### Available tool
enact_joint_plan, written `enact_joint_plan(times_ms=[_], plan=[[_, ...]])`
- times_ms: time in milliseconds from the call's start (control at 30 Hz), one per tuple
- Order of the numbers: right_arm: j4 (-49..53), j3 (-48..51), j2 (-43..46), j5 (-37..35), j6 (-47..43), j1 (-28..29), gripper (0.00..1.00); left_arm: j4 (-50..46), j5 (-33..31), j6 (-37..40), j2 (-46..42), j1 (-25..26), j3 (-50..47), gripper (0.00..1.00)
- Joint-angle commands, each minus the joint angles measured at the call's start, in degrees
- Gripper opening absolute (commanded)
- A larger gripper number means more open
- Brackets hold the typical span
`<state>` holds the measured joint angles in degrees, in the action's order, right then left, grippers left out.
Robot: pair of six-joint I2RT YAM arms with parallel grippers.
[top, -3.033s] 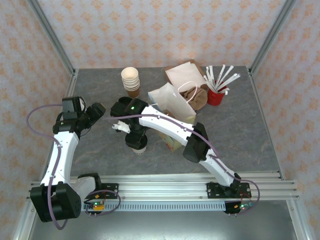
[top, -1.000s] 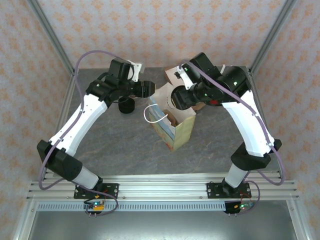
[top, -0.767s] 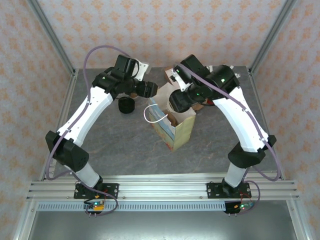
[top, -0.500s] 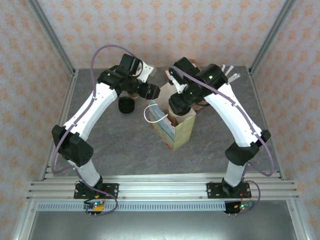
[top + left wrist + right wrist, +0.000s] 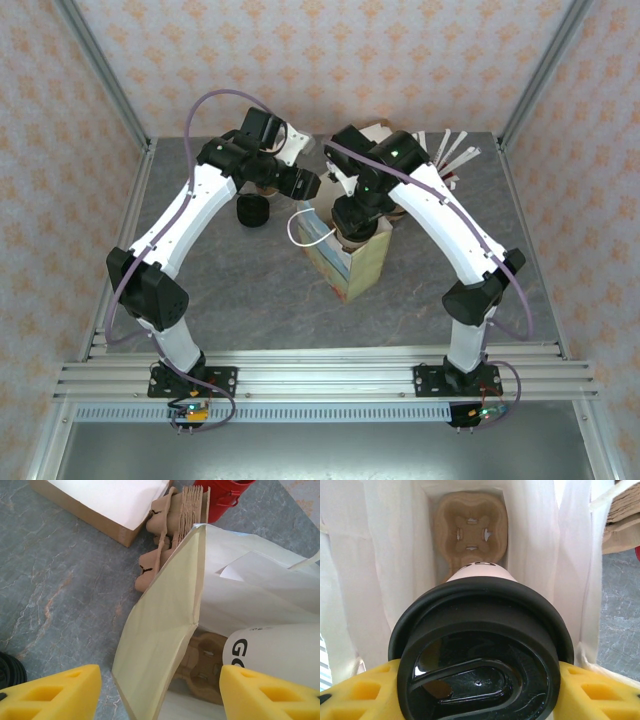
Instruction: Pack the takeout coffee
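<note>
The grey marbled table carries an upright paper bag, its mouth open directly beneath both grippers. The left gripper straddles the bag's far wall, one yellow finger outside it and one inside, jaws apart and not pinching the paper. As I read it, it is there to stop that wall folding inward while the cup goes down.

The right gripper hangs over the mouth, clamped on the takeout coffee just under the lid's rim, a finger on each side. The cup hangs upright from it, its base already between the bag's white inner walls. That high grip should leave the cup body free to sink.

Straight below the cup, on the bag floor, lies a moulded pulp cup carrier, whose well looks like the intended seat.
</note>
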<state>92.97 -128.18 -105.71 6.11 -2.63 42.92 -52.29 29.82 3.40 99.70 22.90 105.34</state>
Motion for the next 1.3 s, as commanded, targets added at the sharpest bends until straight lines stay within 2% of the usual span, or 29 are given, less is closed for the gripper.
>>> enact_joint_plan(times_ms=[0, 1267], plan=[[5.1, 0.9, -0.8, -0.1, -0.6, -0.3, 0.58, -0.5, 1.0, 1.0, 0.6, 0.5, 0.9, 0.65], [2.3, 6.4, -5.1, 2.6, -2.8, -1.0, 0.58, -0.7, -0.6, 0.7, 1.3, 0.4, 1.2, 0.63]])
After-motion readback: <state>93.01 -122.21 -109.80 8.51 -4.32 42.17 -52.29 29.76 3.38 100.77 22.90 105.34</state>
